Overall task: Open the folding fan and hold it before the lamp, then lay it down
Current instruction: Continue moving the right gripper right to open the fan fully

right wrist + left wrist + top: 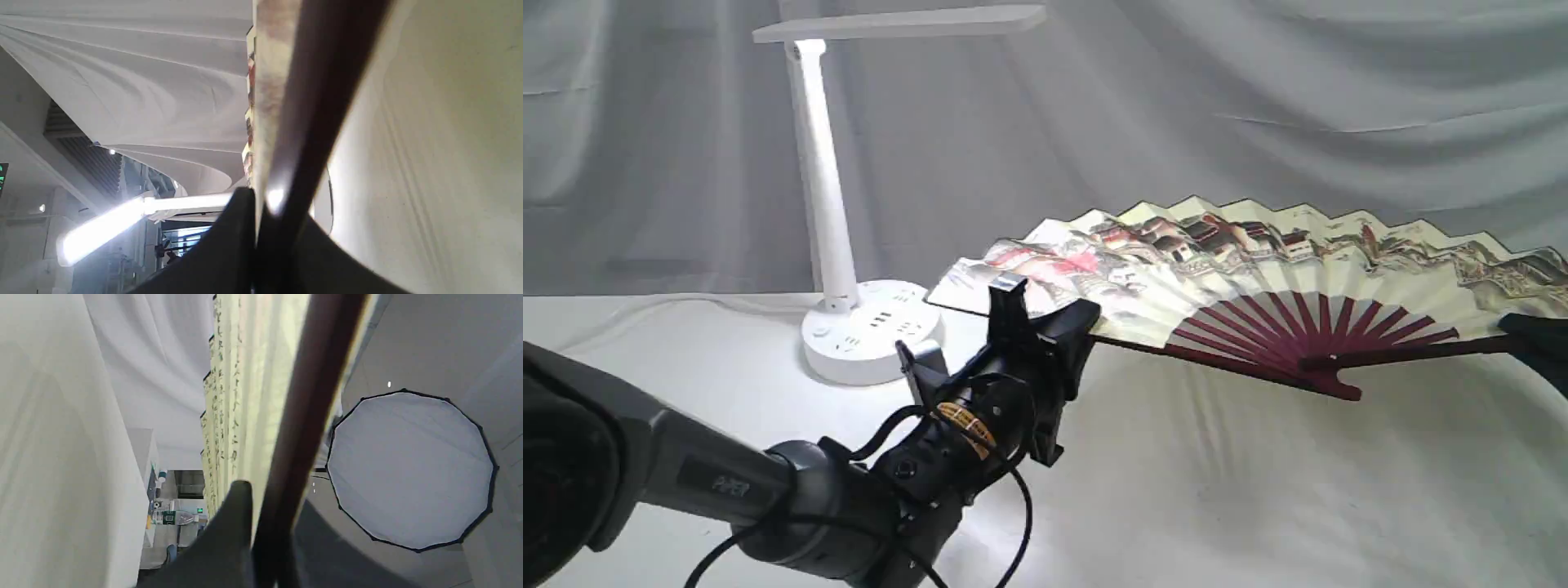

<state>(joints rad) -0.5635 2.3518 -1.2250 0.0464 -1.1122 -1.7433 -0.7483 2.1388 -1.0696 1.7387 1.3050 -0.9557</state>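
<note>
The folding fan (1258,269) is spread wide open, its painted cream leaf facing the exterior camera and its maroon ribs meeting at the pivot (1327,377). It hangs above the white cloth, to the right of the lamp (821,188), with its left tip near the lamp's round base (866,331). My left gripper (1078,327) is shut on the fan's left outer rib (302,416). At the right edge of the exterior view, my right gripper (1531,335) is shut on the right outer rib (322,102). The light bar (898,23) is at the top; it glows in the right wrist view (122,220).
White cloth (1217,490) covers the table and a grey draped backdrop (1258,98) hangs behind. My left arm (727,482) crosses the lower left with loose black cables. A many-sided studio softbox (408,469) shows in the left wrist view.
</note>
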